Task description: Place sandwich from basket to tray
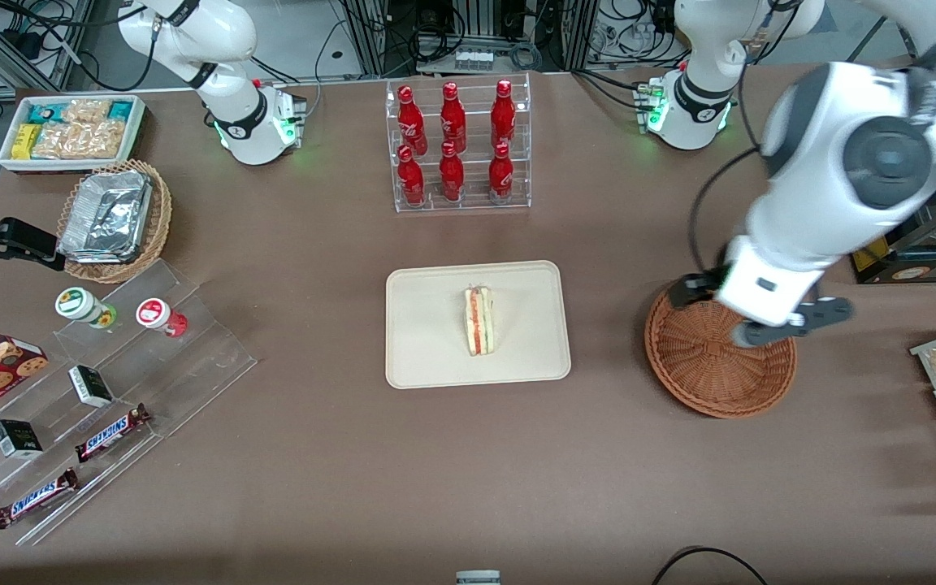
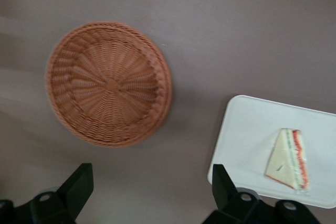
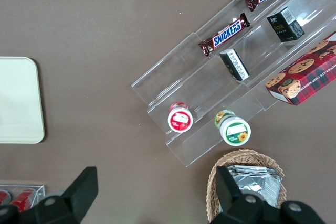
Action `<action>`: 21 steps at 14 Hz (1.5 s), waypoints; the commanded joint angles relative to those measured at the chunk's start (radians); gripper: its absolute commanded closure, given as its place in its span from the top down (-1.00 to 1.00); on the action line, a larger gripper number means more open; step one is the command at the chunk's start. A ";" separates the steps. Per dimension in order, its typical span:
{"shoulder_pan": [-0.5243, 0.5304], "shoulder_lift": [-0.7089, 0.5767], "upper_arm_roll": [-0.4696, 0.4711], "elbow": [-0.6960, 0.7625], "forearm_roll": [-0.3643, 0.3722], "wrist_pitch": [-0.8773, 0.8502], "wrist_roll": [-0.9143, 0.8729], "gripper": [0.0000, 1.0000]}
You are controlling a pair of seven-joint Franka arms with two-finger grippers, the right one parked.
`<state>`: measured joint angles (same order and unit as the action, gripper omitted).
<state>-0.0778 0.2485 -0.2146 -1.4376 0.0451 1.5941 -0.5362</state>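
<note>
indoors, brown table (image 1: 314,406), sandwich (image 1: 478,320) on tray (image 1: 427,325), gripper (image 1: 760,313) spread above basket (image 1: 704,374)

The sandwich (image 1: 479,319) lies on the tray (image 1: 427,357); the basket (image 1: 704,370) sits beside it, toward the working arm's end of the desk (image 1: 314,455), under the open-fingered gripper (image 1: 760,313).

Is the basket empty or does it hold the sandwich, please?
Empty: the basket shows bare weave, the sandwich lies on the tray, and the gripper hangs open above the basket.

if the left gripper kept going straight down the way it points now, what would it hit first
Probably bare table, just outside the basket rim on its tray side. The open gripper hovers there empty; depth is hard to judge, so it might clip the rim.
</note>
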 commanded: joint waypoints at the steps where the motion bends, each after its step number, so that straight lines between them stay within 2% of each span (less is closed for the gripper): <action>1: 0.067 -0.054 -0.011 -0.053 -0.013 -0.011 0.076 1.00; 10: 0.176 -0.094 -0.009 -0.086 -0.005 -0.023 0.188 1.00; 16: 0.217 -0.176 0.000 -0.174 -0.004 -0.013 0.278 1.00; 21: 0.220 -0.228 0.009 -0.182 -0.005 -0.040 0.337 1.00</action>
<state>0.1351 0.0668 -0.2026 -1.5889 0.0455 1.5695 -0.2380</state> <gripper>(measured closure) 0.000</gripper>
